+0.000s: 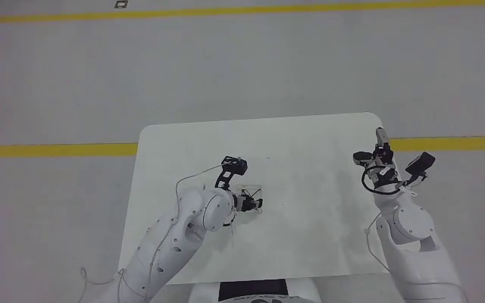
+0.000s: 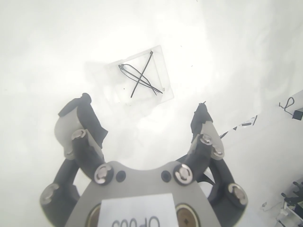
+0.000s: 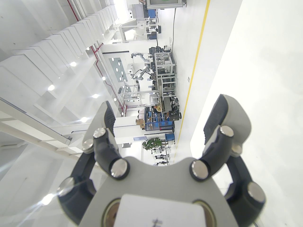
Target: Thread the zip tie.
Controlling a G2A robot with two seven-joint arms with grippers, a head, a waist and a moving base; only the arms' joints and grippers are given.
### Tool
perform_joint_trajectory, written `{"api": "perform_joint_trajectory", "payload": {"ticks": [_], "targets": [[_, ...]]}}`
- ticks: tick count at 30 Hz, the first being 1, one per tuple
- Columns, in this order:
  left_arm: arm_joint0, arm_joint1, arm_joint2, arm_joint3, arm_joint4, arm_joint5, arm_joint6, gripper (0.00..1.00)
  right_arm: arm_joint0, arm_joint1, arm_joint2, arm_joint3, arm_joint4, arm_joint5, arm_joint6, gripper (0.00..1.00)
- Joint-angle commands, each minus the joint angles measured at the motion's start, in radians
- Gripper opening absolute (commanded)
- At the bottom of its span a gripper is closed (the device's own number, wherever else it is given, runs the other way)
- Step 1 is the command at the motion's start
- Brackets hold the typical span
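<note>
Our left gripper (image 2: 142, 102) hangs spread wide and empty over a clear shallow tray (image 2: 164, 72) on the white table (image 1: 303, 151). To pick cleanly, we judge it best to close on a free end of one of the black zip ties (image 2: 142, 76), away from the crossing, so that only one lifts. The tray holds three of them, lying crossed over one another. Far right, our right gripper (image 3: 164, 103) sits at the table's edge, wide open, holding nothing.

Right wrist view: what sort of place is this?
Probably a factory hall or robotics lab: a long yellow floor line, metal-framed equipment racks, and another white robot arm farther back.
</note>
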Motion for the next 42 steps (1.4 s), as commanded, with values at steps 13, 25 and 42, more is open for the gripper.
{"api": "perform_joint_trajectory", "payload": {"ticks": [13,25,42], "targets": [[0.021,-0.044,0.021,0.010,0.146,0.000,-0.062,1.00,0.000,0.000,0.000,0.000,0.000,0.000,0.000,1.00],[0.026,-0.054,0.023,-0.003,0.157,0.000,-0.061,1.00,0.000,0.000,0.000,0.000,0.000,0.000,0.000,1.00],[0.045,-0.069,0.010,-0.030,0.141,0.000,-0.045,0.30,0.000,0.000,0.000,0.000,0.000,0.000,0.000,1.00]]}}
